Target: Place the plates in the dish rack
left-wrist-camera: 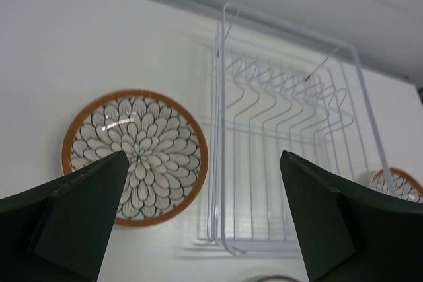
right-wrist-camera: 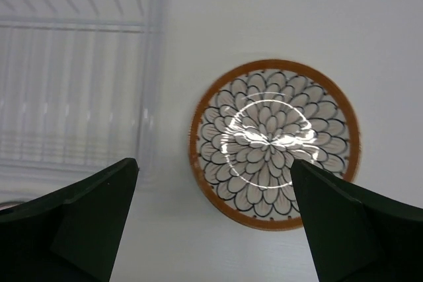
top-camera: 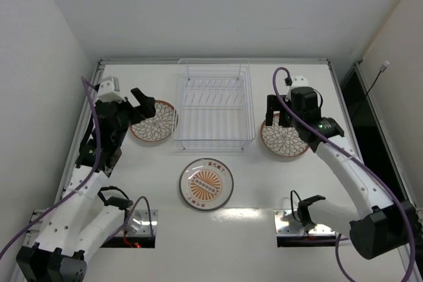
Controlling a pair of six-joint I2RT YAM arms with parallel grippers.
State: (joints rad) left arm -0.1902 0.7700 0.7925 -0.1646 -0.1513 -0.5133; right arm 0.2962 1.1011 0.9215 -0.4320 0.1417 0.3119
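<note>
Lying flat, unracked, the left petal plate (top-camera: 153,122) sat at 9 o'clock of the thin-wire dish rack (top-camera: 214,107), right petal plate (top-camera: 284,139) at 4, sunburst plate (top-camera: 206,183) at 6. Left gripper (top-camera: 145,104) and right gripper (top-camera: 278,118) hung over the glossy petal plates, jaws spread wide, empty, probably staged for pickup.

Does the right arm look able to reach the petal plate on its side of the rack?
Probably yes: the right pincer hangs open right above the petal plate, which lies flat, clear of the dish rack, nothing covering it.
</note>
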